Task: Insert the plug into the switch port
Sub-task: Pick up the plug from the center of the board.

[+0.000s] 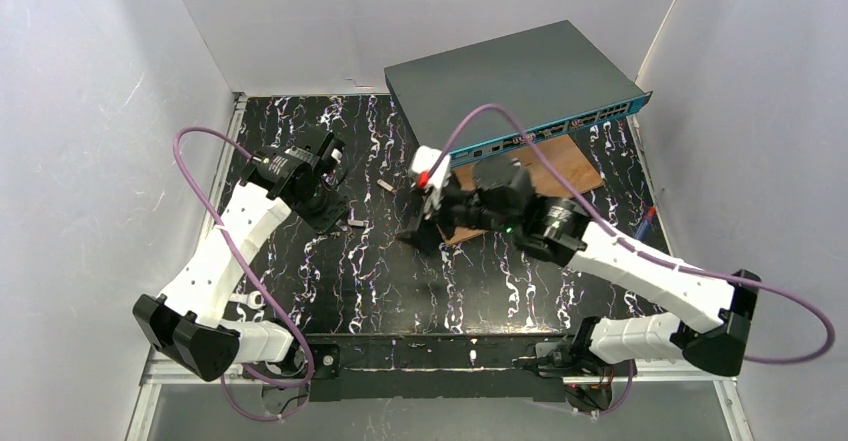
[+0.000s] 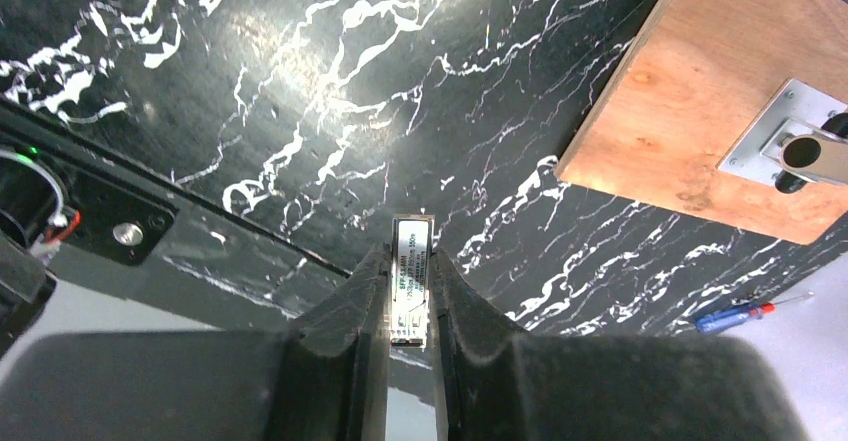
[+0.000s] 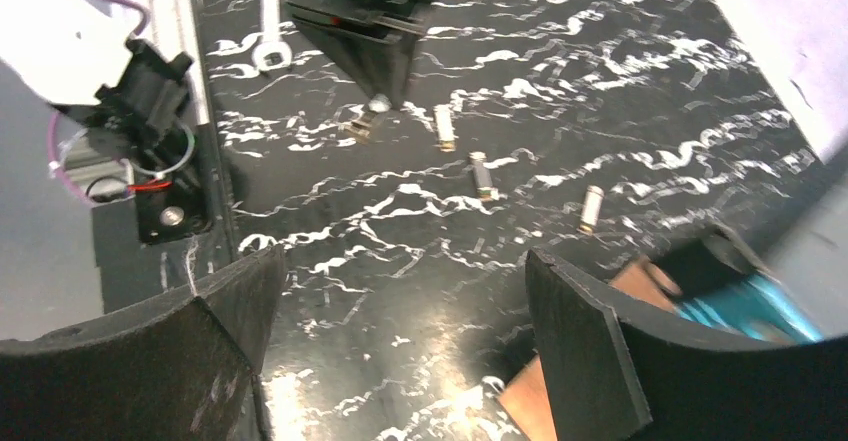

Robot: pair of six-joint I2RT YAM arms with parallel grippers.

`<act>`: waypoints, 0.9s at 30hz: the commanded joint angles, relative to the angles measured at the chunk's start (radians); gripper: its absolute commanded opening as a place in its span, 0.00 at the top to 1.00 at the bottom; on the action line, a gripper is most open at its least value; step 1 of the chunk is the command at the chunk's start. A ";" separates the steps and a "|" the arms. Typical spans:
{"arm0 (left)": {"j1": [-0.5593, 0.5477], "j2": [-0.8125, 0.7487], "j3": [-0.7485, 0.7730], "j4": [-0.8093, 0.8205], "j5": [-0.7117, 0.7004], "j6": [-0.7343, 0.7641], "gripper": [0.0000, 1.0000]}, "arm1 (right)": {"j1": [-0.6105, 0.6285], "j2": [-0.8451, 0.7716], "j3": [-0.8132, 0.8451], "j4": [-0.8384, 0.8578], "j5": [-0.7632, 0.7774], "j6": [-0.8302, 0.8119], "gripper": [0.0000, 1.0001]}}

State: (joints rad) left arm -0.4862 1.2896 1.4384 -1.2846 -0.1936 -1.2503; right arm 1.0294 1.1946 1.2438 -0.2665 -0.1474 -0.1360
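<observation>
Overhead: switch (image 1: pixel 510 81) at far right, wooden board (image 1: pixel 565 161) just near of it, partly masked by right arm. Left gripper (image 1: pixel 335 213) load too small to make out.
Left wrist: plug (image 2: pixel 410 281) pinched in narrow jaws, label unreadable.
Right wrist: right gripper (image 3: pixel 400 301) wide, empty; switch's teal strip blurred, cut off.

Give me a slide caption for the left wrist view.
Left tool pinches the plug over the black table, wooden board at upper right.
</observation>
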 commanded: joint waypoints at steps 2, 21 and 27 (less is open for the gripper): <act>0.006 -0.032 0.035 -0.081 0.081 -0.113 1.00 | 0.178 0.062 0.038 0.130 0.233 -0.073 0.03; 0.006 -0.102 -0.009 -0.003 0.234 -0.171 1.00 | 0.383 0.265 -0.078 0.444 0.618 -0.157 0.25; 0.006 -0.112 -0.026 0.009 0.247 -0.173 1.00 | 0.387 0.303 -0.070 0.457 0.646 -0.170 0.40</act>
State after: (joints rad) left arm -0.4862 1.2072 1.4273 -1.2682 0.0322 -1.4113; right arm 1.4086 1.4803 1.1645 0.1081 0.4465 -0.2897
